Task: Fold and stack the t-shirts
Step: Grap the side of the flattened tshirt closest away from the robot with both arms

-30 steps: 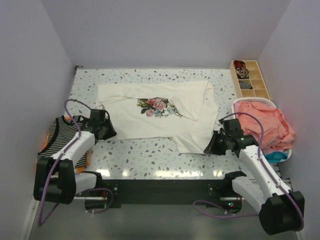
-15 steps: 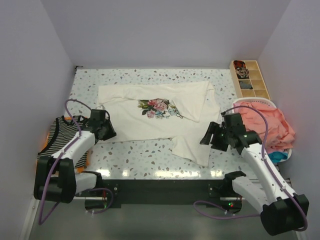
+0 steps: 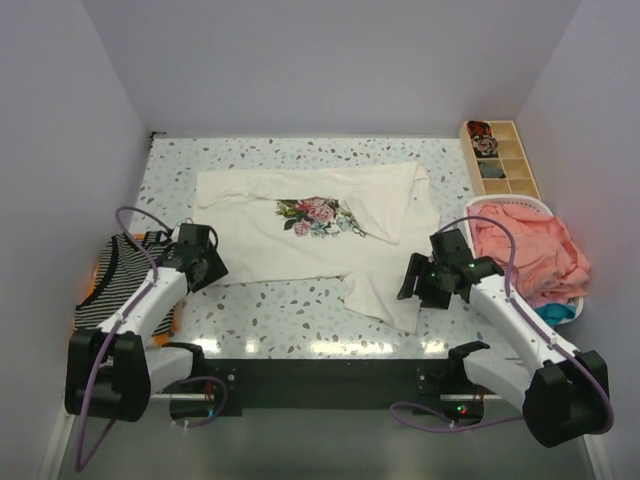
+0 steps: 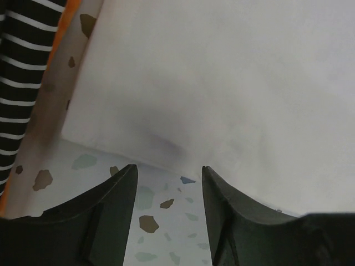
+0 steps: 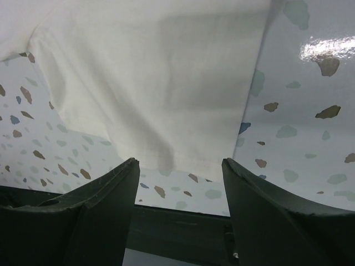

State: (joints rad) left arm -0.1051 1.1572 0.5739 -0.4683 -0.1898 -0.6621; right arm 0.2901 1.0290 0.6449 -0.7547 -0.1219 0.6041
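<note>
Releasing the one cream t-shirt [image 3: 270, 245] gripped earlier, left gripper [image 4: 168, 173] and right gripper [image 5: 180, 163] are gaping empty. One striped t-shirt [image 3: 115, 275] is lying aside.

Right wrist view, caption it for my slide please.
Right gripper, jaws open, poised over the hem of the cream t-shirt on the speckled table.

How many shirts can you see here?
5: a cream one mid-table, a striped one at the left over an orange one, a pink one in the right basket over a blue one. More may be hidden.
</note>
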